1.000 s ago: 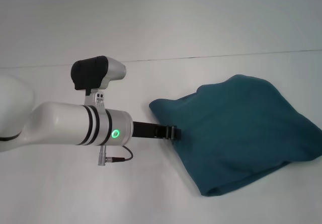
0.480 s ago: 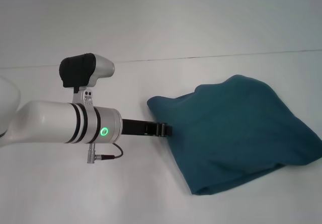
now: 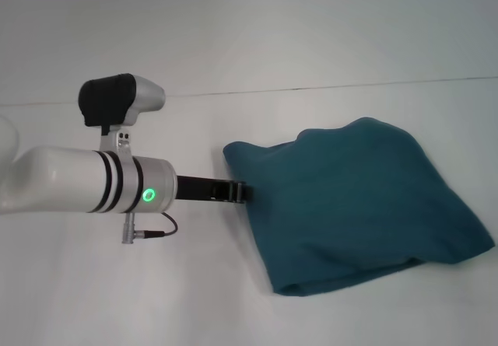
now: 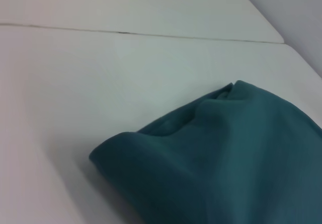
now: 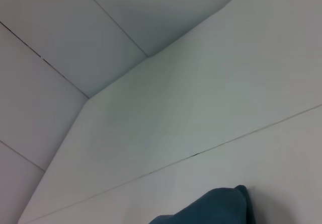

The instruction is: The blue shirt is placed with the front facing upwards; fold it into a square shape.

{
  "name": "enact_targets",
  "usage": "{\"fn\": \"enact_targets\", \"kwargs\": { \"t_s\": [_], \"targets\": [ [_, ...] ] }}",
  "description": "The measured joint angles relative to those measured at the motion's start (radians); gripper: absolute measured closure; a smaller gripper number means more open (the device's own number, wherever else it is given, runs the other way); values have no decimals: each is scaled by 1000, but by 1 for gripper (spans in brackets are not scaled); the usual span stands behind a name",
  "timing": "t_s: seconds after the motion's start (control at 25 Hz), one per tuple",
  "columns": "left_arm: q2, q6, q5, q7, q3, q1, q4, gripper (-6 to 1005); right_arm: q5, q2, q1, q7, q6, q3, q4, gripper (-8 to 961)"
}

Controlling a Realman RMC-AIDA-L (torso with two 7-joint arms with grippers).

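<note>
The left gripper (image 3: 243, 193) pinches the left edge of the large dark teal-blue cotton shirt (image 3: 354, 206), already doubled into a rumpled bundle toward the white worktop's (image 3: 233, 35) right edge, not yet squared; right gripper unseen.

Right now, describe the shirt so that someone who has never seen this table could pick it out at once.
Look at the white table and follow the left arm's black fingers out to their tips. They meet the edge of the blue shirt, a rumpled, folded-over heap on the table's right side. It is the only dark teal thing on the white surface, with no print showing.
</note>
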Motion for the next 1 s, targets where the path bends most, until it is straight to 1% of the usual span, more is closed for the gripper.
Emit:
{"fn": "enact_targets", "kwargs": {
  "t_s": [0.16,0.4,0.56,0.68,0.88,1.0],
  "targets": [
    [13,4,17,-1,-21,10,10,993,-1,0,0,3,0,0,0,8],
    [19,33,98,-3,-114,26,53,993,-1,0,0,7,0,0,1,8],
    [27,47,128,-5,-159,32,71,993,0,0,3,7,0,0,2,9],
    [35,55,136,-5,-175,42,82,993,0,0,7,7,0,0,3,9],
    [33,91,166,-6,-209,73,115,993,1,0,10,7,1,0,4,9],
    [29,121,170,-9,-219,102,160,993,1,0,11,7,3,0,5,9]
  ]
}}
